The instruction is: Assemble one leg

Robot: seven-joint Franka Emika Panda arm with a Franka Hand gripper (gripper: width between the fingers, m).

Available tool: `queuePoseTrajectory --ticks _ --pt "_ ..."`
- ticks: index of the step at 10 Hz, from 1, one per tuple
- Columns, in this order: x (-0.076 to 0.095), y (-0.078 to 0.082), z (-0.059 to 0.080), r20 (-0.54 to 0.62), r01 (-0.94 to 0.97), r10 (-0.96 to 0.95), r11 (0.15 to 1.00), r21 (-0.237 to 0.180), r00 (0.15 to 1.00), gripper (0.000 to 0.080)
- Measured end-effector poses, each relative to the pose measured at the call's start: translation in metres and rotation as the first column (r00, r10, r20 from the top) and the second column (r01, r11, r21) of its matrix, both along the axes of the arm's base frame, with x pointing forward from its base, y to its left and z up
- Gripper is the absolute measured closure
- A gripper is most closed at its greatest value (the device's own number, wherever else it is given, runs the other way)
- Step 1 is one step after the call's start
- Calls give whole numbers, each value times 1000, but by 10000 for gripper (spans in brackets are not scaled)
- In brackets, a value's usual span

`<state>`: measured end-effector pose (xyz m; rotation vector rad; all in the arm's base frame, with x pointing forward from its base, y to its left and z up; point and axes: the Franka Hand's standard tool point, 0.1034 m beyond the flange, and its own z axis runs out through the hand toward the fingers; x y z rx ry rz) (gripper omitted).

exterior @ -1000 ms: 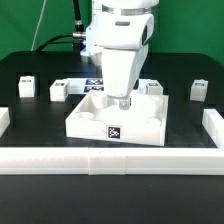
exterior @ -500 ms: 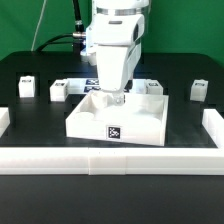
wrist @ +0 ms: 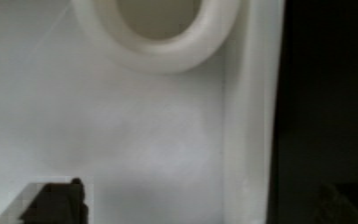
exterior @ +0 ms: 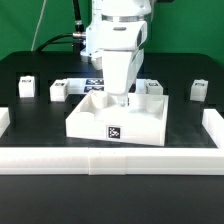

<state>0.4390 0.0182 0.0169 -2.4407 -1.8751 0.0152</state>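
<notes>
- The robot's gripper (exterior: 121, 100) hangs low over the wide white tray-like plastic piece with recessed corners (exterior: 90, 125), close to its middle. It holds nothing.
- In the wrist view the two dark fingers (wrist: 51, 200) show at opposite edges of the picture, spread wide. Bare white plastic and a strip of black desk lie between them, with a round raised white socket (wrist: 197, 50) further up the picture.
- Take the tray's middle as the dial in the exterior view, with 12 o'clock pointing away from the camera. The closest small white plastic cuboid leg with a black-and-white tag (exterior: 152, 88) then stands just behind the tray at about 2 o'clock.
- The other legs rest on the black desk (exterior: 40, 115), apart from the tray: one at 3 o'clock (exterior: 198, 89) and two between 9 and 10 o'clock (exterior: 60, 91).
- As I judge it, no leg is fitted yet, so the step in hand is the fetch.
- To do it well, lift straight up until the fingers are above the tray's walls, and only then move sideways.
- Centre the fingers over the leg and square them to its flat sides.
- Come down with the fingers spread, then grip the leg low enough that it does not tilt.
- Risk: a skewed grip could make seating the leg in a socket hard.
</notes>
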Motion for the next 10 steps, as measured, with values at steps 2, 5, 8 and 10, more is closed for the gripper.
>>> queuePoseTrajectory --ticks 2,5,8,10 --pt "-6 1 -7 -16 5 -5 1000 2 1000 150" --pt "-8 -5 -10 -25 20 -20 1000 2 999 161" --pt "-8 -5 -11 -26 20 -20 1000 2 999 515" --pt "-8 -5 -11 -26 20 -20 1000 2 999 649"
